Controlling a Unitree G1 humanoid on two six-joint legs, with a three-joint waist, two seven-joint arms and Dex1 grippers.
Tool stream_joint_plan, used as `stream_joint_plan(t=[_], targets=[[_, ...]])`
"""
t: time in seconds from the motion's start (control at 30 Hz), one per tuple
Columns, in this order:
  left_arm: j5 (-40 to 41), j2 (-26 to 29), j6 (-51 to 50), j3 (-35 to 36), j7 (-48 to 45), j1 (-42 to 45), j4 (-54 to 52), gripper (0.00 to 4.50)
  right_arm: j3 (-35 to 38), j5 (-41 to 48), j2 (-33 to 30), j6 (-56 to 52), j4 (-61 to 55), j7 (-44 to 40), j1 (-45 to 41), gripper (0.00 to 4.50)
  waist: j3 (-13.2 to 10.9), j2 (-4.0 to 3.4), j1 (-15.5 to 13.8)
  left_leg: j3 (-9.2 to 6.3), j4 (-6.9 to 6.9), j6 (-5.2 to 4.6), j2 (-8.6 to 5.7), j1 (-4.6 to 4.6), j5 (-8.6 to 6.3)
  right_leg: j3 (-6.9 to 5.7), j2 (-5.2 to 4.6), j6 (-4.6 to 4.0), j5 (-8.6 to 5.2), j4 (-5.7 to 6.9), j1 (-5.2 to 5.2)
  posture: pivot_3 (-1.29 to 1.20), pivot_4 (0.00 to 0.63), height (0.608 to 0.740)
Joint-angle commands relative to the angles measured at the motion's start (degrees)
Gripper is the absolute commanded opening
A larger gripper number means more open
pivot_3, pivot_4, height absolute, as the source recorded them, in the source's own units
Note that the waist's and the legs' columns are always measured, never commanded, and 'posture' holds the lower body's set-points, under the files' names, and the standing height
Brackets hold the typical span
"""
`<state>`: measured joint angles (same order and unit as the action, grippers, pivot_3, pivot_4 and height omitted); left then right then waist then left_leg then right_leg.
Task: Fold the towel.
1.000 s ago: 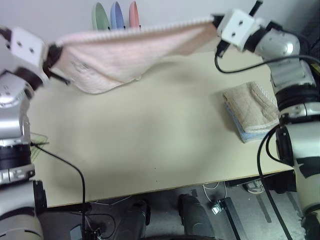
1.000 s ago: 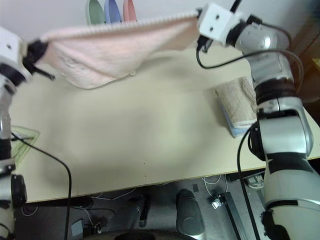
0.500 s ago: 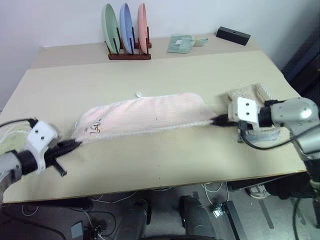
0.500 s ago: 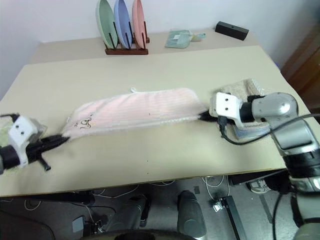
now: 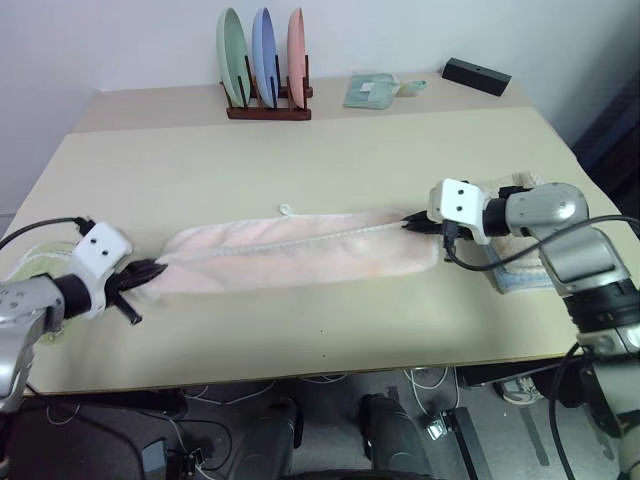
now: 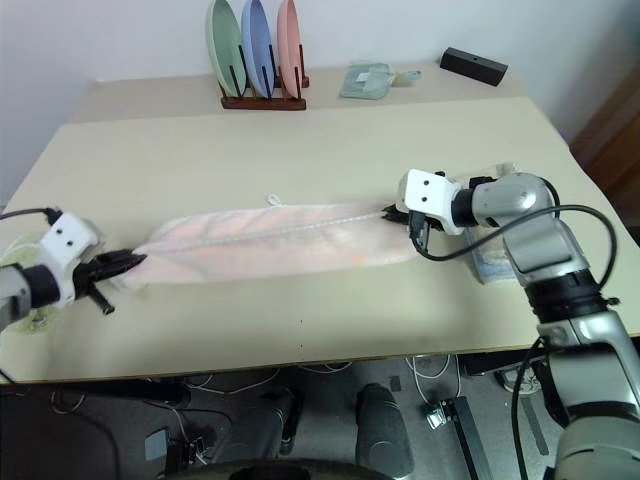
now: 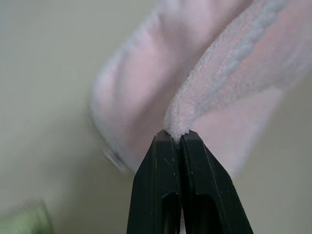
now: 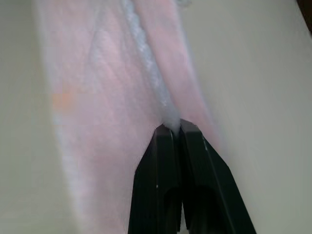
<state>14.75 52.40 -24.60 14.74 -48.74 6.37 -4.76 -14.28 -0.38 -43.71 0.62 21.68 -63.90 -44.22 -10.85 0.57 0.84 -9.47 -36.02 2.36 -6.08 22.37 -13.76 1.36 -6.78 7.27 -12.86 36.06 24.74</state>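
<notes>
The pale pink towel (image 5: 300, 255) lies stretched across the middle of the table (image 5: 300, 150), doubled lengthwise, with its white stitched edge running along the top. At the towel's left end my left gripper (image 5: 155, 270) is shut on it, low over the table. In the left wrist view the black fingertips (image 7: 168, 141) pinch the towel's edge (image 7: 234, 63). At the towel's other end my right gripper (image 5: 412, 224) is shut on it. The right wrist view has the closed fingers (image 8: 163, 139) clamping the stitched hem (image 8: 146, 63).
A rack with three upright plates (image 5: 265, 60) stands at the back, with a pale green packet (image 5: 372, 90) and a black box (image 5: 477, 75) to its right. A folded tan towel on a light blue one (image 5: 520, 270) lies beside my right arm. Something pale green (image 5: 30, 265) lies at the table's left edge.
Both grippers came down and toward me with the towel, which hung in the air a second ago. It now rests on the table, and its black drawing no longer shows.
</notes>
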Motion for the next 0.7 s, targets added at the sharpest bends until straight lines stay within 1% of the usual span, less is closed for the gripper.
stream_joint_plan(t=[0.03,0.1,0.27,0.43,0.63,0.7], targets=[[-3.87,-1.23,5.16,-3.70,1.40,5.50,7.83,0.00,-0.51,-4.13,2.35,6.85,10.11,3.53,-4.72,0.03,0.01,-0.01,0.17,0.02,0.00,0.00,-0.01,-0.01,0.00,0.01,0.00,0.00,0.00,0.01,0.00,0.00,0.150,0.738],[-5.31,-2.54,7.56,-5.73,1.98,9.58,13.05,0.00,-0.80,-5.67,4.14,9.65,15.87,5.30,-7.10,0.03,0.00,-0.02,0.28,0.01,0.01,0.01,0.00,-0.01,0.00,0.01,0.01,0.00,0.00,0.02,0.04,0.00,0.150,0.738],[-7.83,-4.64,13.30,-8.65,2.26,16.20,23.00,0.00,-0.79,-8.40,6.80,14.81,26.39,8.57,-11.42,0.03,0.00,-0.01,0.41,0.02,0.02,0.03,-0.05,0.00,0.01,0.04,0.05,0.00,0.01,0.06,0.08,0.00,0.150,0.738],[-9.61,-5.59,17.50,-10.25,2.41,19.79,30.28,0.00,-0.51,-9.63,7.99,17.82,30.86,9.96,-12.85,0.03,0.00,-0.02,0.45,0.02,0.01,0.06,-0.07,0.00,0.02,0.04,0.05,0.01,0.02,0.07,0.09,0.00,0.150,0.738],[-9.00,-6.53,18.12,-9.93,1.99,21.30,33.65,0.00,0.06,-10.41,8.55,19.49,32.70,11.76,-13.24,0.03,0.00,-0.02,0.76,0.00,-0.01,0.05,-0.08,0.01,0.02,0.04,0.06,0.03,0.03,0.11,0.10,0.00,0.150,0.738],[-8.23,-6.74,17.30,-9.34,1.83,21.28,34.06,0.61,0.41,-10.25,8.63,18.98,33.01,12.48,-13.32,0.00,0.00,-0.02,1.00,0.00,-0.02,0.05,-0.07,0.01,0.02,0.05,0.05,0.03,0.04,0.11,0.10,0.00,0.150,0.738]])
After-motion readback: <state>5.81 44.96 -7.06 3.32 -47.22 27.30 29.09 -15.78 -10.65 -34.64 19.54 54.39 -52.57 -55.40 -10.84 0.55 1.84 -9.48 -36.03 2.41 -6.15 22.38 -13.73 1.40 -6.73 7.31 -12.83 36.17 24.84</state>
